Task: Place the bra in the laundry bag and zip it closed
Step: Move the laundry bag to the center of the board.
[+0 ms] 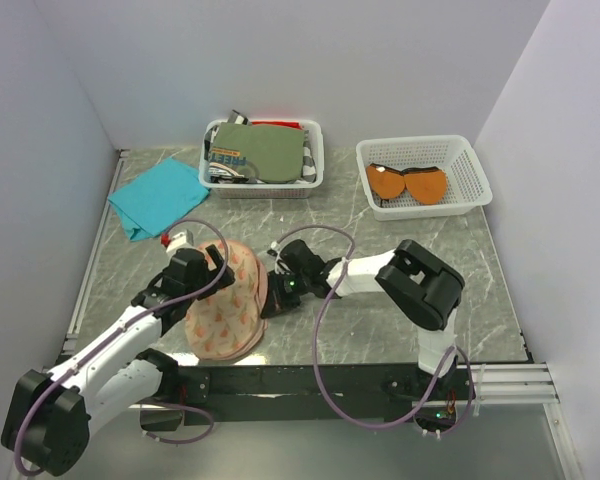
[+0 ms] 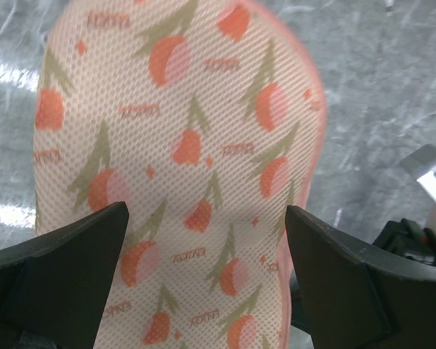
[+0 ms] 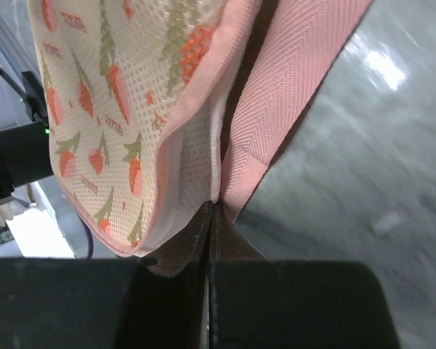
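Pinched shut in my right gripper (image 3: 210,212) is the right edge of the bag (image 1: 225,305); my left gripper (image 2: 206,218) hangs wide above it. Bra (image 1: 407,184) lies in the far-right basket (image 1: 478,170). Lifting could slip this thin trim free.

A robot lab cell. Bare white walls (image 1: 310,50) stand beyond the right pincer (image 1: 276,302), a marbled table (image 1: 480,285) beneath it.

Wide-spread left end effector (image 2: 206,213) hovers above laundry bag (image 2: 182,94).
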`<state>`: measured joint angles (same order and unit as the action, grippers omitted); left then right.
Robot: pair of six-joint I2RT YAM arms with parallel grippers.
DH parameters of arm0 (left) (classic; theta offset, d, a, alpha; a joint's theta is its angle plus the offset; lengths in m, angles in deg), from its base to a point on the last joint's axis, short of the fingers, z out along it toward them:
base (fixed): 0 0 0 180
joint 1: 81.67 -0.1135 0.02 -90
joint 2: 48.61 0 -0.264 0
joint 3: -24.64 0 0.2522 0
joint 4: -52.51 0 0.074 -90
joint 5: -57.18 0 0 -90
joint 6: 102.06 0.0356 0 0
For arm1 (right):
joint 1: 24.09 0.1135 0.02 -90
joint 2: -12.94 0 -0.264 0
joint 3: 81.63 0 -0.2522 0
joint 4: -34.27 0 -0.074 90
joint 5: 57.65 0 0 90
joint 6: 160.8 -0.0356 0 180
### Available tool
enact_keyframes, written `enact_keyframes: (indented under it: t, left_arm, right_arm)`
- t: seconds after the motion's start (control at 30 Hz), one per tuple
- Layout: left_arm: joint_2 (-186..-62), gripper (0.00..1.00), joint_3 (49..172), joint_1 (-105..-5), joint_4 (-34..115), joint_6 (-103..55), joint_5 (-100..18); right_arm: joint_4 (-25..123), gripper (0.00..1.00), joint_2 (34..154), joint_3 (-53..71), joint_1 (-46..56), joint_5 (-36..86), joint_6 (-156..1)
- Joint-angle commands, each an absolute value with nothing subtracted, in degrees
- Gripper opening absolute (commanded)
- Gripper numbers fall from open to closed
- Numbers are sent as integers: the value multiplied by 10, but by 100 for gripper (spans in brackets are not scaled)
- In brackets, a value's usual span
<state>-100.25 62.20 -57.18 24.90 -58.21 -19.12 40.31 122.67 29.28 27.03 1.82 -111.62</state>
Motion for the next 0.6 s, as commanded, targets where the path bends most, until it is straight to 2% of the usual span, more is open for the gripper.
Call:
enact_keyframes:
  t: [0.0, 0.3, 0.57]
  left_arm:
    - [-1005, 96, 665, -564, 262, -556, -211]
    - [-1085, 96, 718, -546, 292, -512, -256]
    - [-1194, 96, 760, -491, 334, -505, -275]
  right_arm:
    - [378, 0, 1174, 327, 248, 54, -1122]
    - [376, 0, 1059, 428, 149, 122, -1120]
    - [417, 0, 973, 489, 63, 169, -1091]
